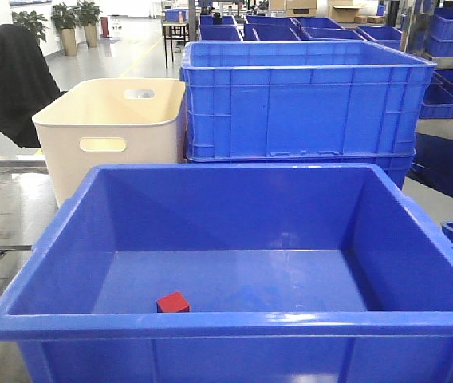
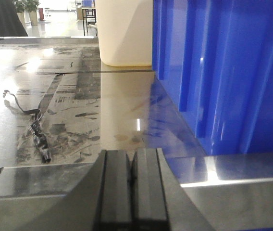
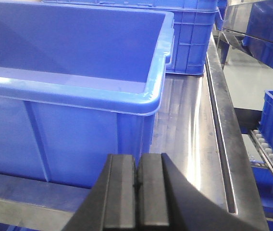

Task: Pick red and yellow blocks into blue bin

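Note:
A small red cube (image 1: 173, 302) lies on the floor of the blue bin (image 1: 234, 319), close to its near wall and left of centre. The yellow block is out of view. Neither arm shows in the front view. In the left wrist view my left gripper (image 2: 131, 159) is shut with nothing between its pads, low over the steel table, left of the blue bin's outer wall (image 2: 232, 72). My right gripper (image 3: 137, 163) is shut and empty too, outside the blue bin's (image 3: 151, 96) right near corner.
A cream tub (image 1: 111, 132) with handle slots stands behind the bin on the left, a ribbed blue crate (image 1: 302, 100) behind it on the right. More blue crates (image 1: 450, 32) fill racks at the right. A black strap (image 2: 35, 127) lies on the steel table.

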